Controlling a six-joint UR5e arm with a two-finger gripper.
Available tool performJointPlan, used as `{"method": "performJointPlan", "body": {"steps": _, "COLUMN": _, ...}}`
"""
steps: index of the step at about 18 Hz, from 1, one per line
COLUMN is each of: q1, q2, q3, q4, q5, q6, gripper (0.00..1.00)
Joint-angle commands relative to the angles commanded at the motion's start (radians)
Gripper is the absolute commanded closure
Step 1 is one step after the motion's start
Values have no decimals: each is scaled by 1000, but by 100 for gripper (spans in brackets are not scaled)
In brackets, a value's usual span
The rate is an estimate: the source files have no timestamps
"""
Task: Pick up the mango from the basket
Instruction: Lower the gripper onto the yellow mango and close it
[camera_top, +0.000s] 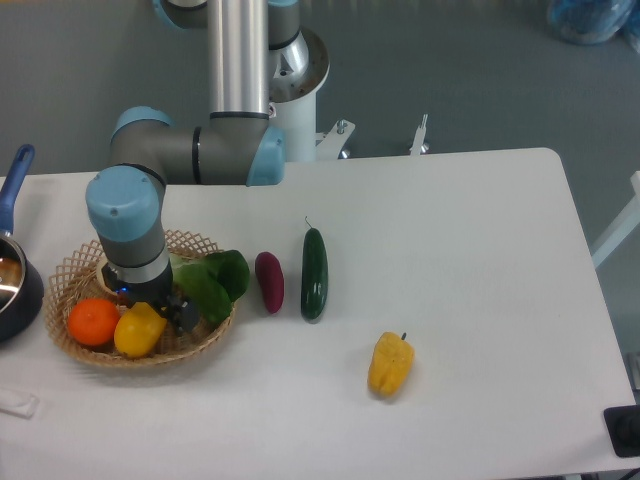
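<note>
The mango is yellow with an orange blush and lies at the front of the wicker basket on the left of the table, next to a round orange. My gripper points down into the basket, right above the mango's upper right end. The wrist hides most of the fingers. One dark finger shows just to the right of the mango. I cannot tell whether the jaws are open or closed on the fruit.
A green leafy vegetable lies in the basket's right side. A purple vegetable, a dark cucumber and a yellow bell pepper lie on the white table. A blue pot stands at the left edge.
</note>
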Motion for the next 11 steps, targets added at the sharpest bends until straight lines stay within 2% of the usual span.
{"method": "performJointPlan", "body": {"steps": 8, "q1": -11, "q2": -38, "q3": 2, "q4": 3, "q5": 3, "q6": -11, "gripper": 0}}
{"method": "performJointPlan", "body": {"steps": 9, "q1": -11, "q2": -38, "q3": 3, "q4": 3, "q5": 3, "q6": -8, "gripper": 5}}
{"method": "performJointPlan", "body": {"steps": 11, "q1": -11, "q2": -54, "q3": 12, "q4": 2, "q5": 5, "q6": -3, "gripper": 8}}
